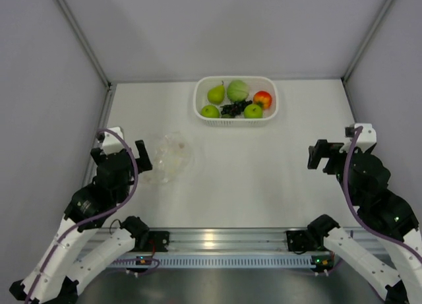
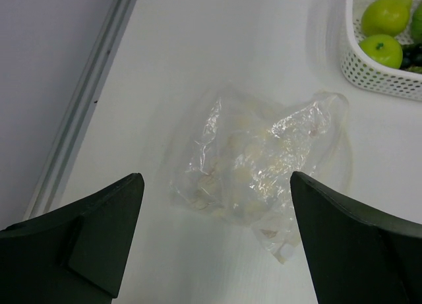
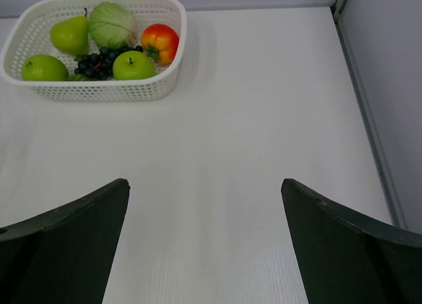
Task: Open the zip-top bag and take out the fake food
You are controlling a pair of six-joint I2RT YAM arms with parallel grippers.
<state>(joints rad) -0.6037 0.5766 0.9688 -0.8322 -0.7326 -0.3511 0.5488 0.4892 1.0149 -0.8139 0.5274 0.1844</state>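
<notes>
I recorded left gripper and right gripper both spread and empty, the crumpled zip-top bag mid-frame under the left, fake food in the perforated basket upper right of that frame.

A white perforated plastic basket stands on the white desk. Along the basket's far wall lie a green plastic pear at left, a pale green round ball in the middle and a red-yellow plastic apple at right. Along its near wall lie a green plastic apple at left, a dark purple-black plastic grape bunch in the middle and a second green plastic apple at right. A small clear crinkly plastic zip-top bag lies on the desk, nearer than the basket and to its left, well apart.
</notes>
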